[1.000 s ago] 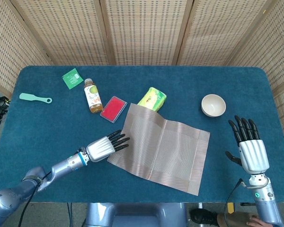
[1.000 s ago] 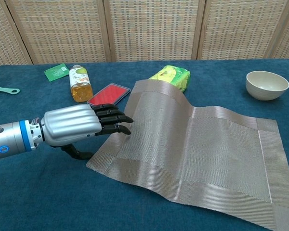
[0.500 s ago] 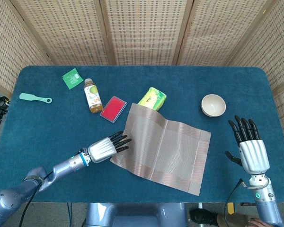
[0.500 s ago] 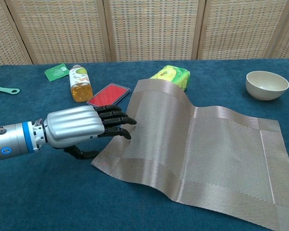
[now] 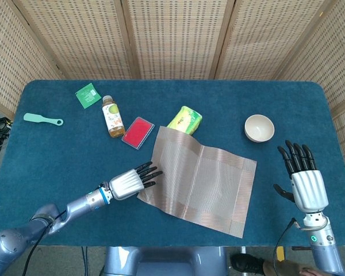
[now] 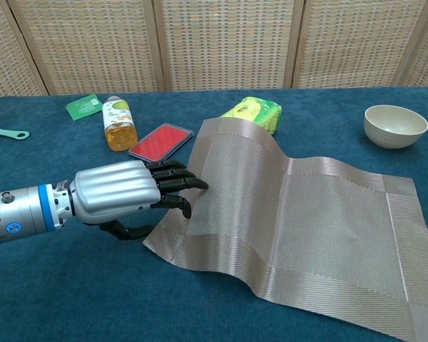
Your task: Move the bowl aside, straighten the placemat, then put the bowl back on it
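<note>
The thin woven beige placemat (image 5: 198, 185) lay skewed on the blue-carpeted worktop (image 5: 57, 155), its far corner riding up over a yellow-green snack packet (image 5: 184, 120) so that a soft hump ran down the cloth. It looked light and limp — the sort of fabric that buckles when pushed and follows only when pinched or dragged flat. The near-left edge, where the border band is doubled, seemed the sensible place to take hold.

The left hand (image 6: 125, 192) was at exactly that edge, dark fingers (image 6: 175, 185) stretched over the top of the mat and the thumb curled below; whether it truly pinched the cloth or merely pressed on it I could not tell. The right hand (image 5: 305, 178) stood upright, well apart from the mat, fingers spread and holding nothing.

The small cream ceramic bowl (image 5: 259, 127) sat off the mat, beyond its far-right corner — already moved aside. It appeared empty, rigid and breakable, best cupped around its wall.

A juice bottle (image 5: 111, 117) and a flat red case (image 5: 138, 132) lay just beside the mat's left corner.
</note>
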Motion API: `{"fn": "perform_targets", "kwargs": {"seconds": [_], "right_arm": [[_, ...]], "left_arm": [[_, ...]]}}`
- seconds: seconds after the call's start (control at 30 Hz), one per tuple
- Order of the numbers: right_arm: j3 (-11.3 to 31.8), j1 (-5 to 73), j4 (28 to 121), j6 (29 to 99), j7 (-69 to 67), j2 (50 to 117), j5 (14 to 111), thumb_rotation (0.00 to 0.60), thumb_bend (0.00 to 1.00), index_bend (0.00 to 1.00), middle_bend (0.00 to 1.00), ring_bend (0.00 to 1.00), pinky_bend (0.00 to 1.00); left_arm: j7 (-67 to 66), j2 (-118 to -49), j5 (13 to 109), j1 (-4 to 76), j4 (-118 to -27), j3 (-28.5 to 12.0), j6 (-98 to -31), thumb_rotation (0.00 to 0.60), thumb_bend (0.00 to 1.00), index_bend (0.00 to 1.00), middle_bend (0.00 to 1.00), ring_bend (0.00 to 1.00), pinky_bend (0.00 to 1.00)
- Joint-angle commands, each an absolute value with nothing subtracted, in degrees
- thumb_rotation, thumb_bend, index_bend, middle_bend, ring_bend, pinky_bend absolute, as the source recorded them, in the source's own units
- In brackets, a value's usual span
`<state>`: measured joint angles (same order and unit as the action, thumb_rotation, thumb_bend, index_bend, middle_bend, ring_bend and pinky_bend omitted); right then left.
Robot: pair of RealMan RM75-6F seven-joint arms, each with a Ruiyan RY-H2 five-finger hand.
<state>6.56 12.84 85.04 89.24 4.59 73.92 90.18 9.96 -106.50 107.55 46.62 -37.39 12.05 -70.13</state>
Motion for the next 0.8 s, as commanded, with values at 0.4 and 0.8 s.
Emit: {"fn": "perform_targets", "kwargs": {"seconds": [0.4, 0.8], "right_arm": [[6.71, 12.68, 85.34, 89.16, 4.41, 73.74, 90.46, 0.6, 0.0, 0.11, 0.0, 0.0, 0.0], [6.86, 12.55, 85.5, 89.25, 4.18, 73.57, 90.74, 0.6, 0.0, 0.12, 0.0, 0.0, 0.0]], "left_arm": [[10.73, -107.58, 107.23, 46.36, -37.33, 12.08, -70.53, 0.6, 0.52, 0.33, 0.0, 0.0, 0.0], [11.04, -107.51, 107.64, 46.27, -38.36, 12.68, -71.01, 0.6, 0.52, 0.43, 0.0, 0.0, 0.0]]}}
